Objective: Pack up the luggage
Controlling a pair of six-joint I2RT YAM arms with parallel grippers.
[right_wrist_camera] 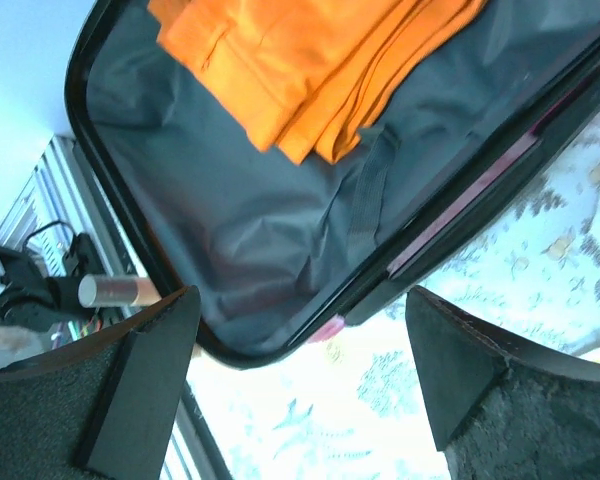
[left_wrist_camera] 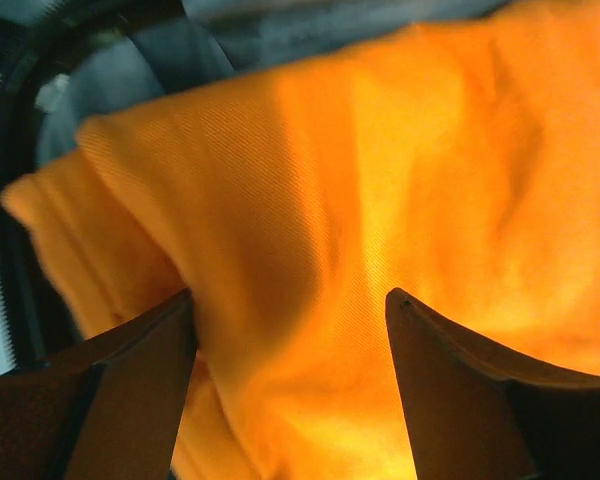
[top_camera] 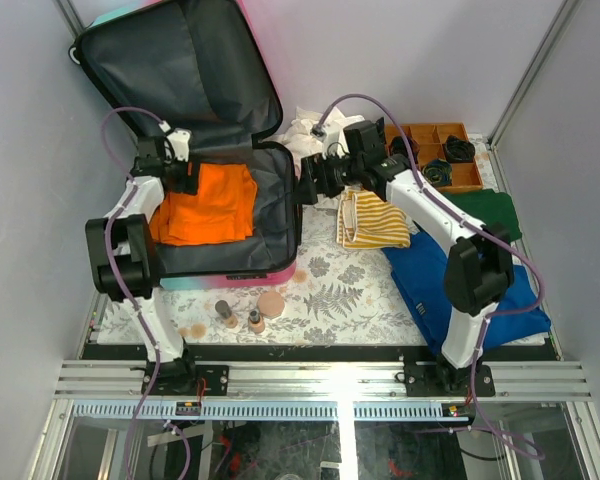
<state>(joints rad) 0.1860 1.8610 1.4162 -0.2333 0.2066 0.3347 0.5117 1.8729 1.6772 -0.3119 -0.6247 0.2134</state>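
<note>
The luggage [top_camera: 272, 205] lies open at the left, its lid [top_camera: 170, 70] propped up against the back wall, with dark grey lining and a pink-teal shell edge. A folded orange garment [top_camera: 210, 205] lies in its base. My left gripper [top_camera: 185, 180] is open just above the garment's far left corner. In the left wrist view the orange cloth [left_wrist_camera: 380, 180] fills the space between the spread fingers of the gripper [left_wrist_camera: 292, 330]. My right gripper [top_camera: 305, 185] is open and empty over the luggage's right rim [right_wrist_camera: 230, 230]. The right wrist view [right_wrist_camera: 300, 330] also shows the garment [right_wrist_camera: 310, 60].
On the patterned cloth right of the luggage lie a yellow striped cloth [top_camera: 372, 220], a blue garment [top_camera: 450, 280], a green garment [top_camera: 490, 212] and a white cloth [top_camera: 305, 130]. An orange compartment tray [top_camera: 435, 135] stands at the back right. Small bottles [top_camera: 225, 313] and a round puff [top_camera: 271, 303] sit in front.
</note>
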